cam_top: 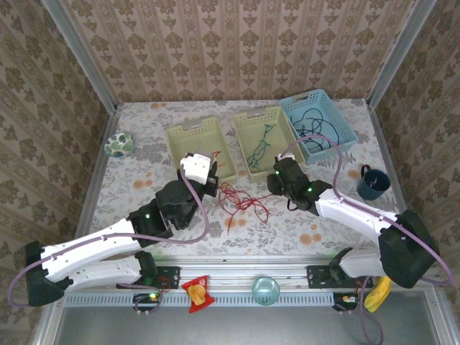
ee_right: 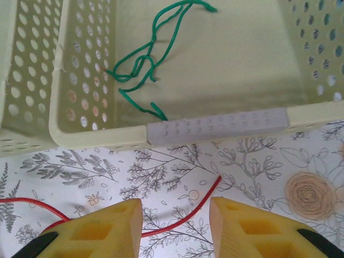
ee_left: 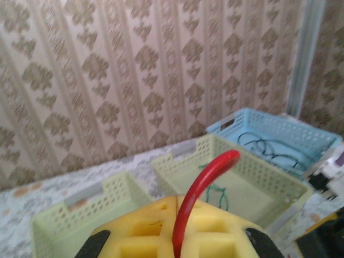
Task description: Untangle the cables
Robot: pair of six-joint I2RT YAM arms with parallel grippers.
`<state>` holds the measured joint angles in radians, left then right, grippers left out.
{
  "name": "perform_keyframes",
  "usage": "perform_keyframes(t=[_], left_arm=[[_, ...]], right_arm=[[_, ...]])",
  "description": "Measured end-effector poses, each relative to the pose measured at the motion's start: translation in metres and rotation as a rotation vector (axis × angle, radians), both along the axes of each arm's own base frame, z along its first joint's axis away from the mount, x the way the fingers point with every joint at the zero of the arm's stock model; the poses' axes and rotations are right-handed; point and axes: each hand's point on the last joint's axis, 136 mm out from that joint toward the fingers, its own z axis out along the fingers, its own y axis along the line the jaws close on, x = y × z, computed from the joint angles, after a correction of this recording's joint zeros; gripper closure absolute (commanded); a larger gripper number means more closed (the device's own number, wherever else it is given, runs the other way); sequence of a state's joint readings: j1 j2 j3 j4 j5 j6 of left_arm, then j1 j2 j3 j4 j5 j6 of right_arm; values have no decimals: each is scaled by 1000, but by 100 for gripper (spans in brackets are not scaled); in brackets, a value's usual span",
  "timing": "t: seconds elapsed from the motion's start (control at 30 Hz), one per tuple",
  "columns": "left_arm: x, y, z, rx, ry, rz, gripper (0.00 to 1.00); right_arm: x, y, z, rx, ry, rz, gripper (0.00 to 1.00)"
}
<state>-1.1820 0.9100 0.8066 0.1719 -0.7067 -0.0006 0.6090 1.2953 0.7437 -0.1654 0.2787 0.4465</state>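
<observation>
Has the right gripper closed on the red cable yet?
No: the right gripper's fingers stand apart, with the red cable lying loose on the table between them.

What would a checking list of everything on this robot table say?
Surface: floral tablecloth, flat.
Job's things: red cable loose on the tablecloth; green cable in the middle basket; black cable in the blue basket.
Clutter: bowl, mug, snack packet.
Grippers: left gripper, jaws shut on red cable; right gripper, jaws open over it.
Cables: purple hoses along both arms.
Surroundings: patterned wallpaper.
</observation>
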Motion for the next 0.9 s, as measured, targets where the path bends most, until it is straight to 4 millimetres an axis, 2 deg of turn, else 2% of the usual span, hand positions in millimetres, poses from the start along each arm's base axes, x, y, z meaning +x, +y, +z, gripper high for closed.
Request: perform_keyframes(t=[0.13,0.33,0.47,0.57,0.67,0.8,0.9], left_arm=[[-10,-20,31,-34,-47,-147,100],[-33,-37,79,-95,-129,-342,100],[-56,-44,117,-148,-198,-488,100],[-66,-42,139,-187,-247,-548,100],[-67,-40,146,-198,-270,-565,100],[-56,-40,140,-177,-261,-545,100],[-50,-45,131,-152,-237,-537,100]], right_arm=[[-1,-3,7,8,-21,-10,62],[-5,-7,4,10,-24,-14,62],[-4,-10,4,9,-23,-21,62],[-4,-10,5,25,-28,-15,61],[-8,5,13,85,-37,77,60],[-27,40,26,196,-21,298,54],[-43,61,27,254,20,430,51]])
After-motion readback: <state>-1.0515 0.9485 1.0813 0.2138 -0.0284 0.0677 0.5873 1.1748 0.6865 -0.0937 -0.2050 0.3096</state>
